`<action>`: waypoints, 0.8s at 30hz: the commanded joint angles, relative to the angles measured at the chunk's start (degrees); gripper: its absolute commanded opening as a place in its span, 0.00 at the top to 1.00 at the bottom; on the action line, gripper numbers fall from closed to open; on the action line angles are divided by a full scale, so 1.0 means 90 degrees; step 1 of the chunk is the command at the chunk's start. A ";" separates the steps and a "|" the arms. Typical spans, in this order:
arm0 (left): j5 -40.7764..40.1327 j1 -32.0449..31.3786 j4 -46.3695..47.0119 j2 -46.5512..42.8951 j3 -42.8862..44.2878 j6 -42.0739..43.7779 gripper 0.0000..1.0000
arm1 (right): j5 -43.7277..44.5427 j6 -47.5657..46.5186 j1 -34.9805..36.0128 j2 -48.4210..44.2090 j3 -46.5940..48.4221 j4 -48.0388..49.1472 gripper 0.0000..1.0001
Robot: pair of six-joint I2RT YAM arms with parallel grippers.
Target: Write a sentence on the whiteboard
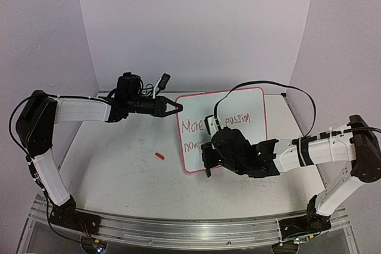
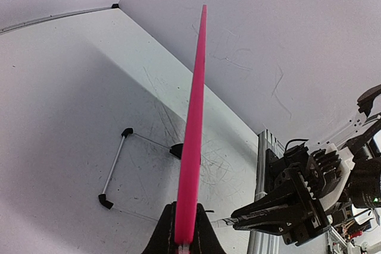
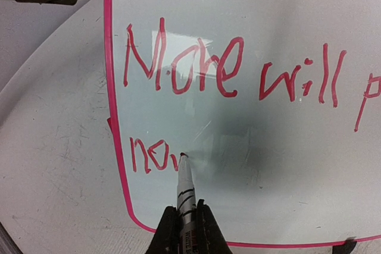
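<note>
Top external view, from the left: the left claw (image 1: 173, 107) reaches over the far-left part of the surface (image 1: 113, 171) and is pressed together on the upper left corner of the whiteboard (image 1: 250, 141), pinching its pink rim (image 2: 191, 147). A small red piece (image 1: 159, 155) lies on the surface near the board's left edge, apart from it. The whiteboard sits right of centre toward the far edge and bears the red sentence (image 3: 229, 66). The right claw (image 3: 186, 225) pinches a marker (image 3: 185, 185), whose tip touches the board just after the second line's first letters.
</note>
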 commanded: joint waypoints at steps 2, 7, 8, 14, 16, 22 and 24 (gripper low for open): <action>-0.0060 -0.0121 -0.0302 -0.0172 0.0201 0.0064 1.00 | 0.0073 0.0222 -0.0111 -0.0180 -0.0138 -0.0068 1.00; -0.0066 -0.0121 -0.0301 -0.0181 0.0199 0.0064 1.00 | -0.0013 0.0357 -0.0104 -0.0236 -0.0311 -0.0078 1.00; -0.0065 -0.0123 -0.0302 -0.0181 0.0199 0.0063 1.00 | -0.0019 0.0372 -0.0101 -0.0246 -0.0330 -0.0083 1.00; -0.0064 -0.0124 -0.0302 -0.0171 0.0204 0.0064 1.00 | 0.0003 0.0375 -0.0103 -0.0273 -0.0331 -0.0092 1.00; -0.0061 -0.0121 -0.0302 -0.0169 0.0200 0.0063 1.00 | 0.0024 0.0352 -0.0100 -0.0265 -0.0286 -0.0098 1.00; -0.0064 -0.0123 -0.0312 -0.0167 0.0201 0.0064 1.00 | 0.0210 0.0228 -0.0106 -0.0206 -0.0107 -0.0098 1.00; -0.0066 -0.0121 -0.0312 -0.0162 0.0201 0.0064 1.00 | 0.0273 0.0171 -0.0114 -0.0166 0.0004 -0.0106 1.00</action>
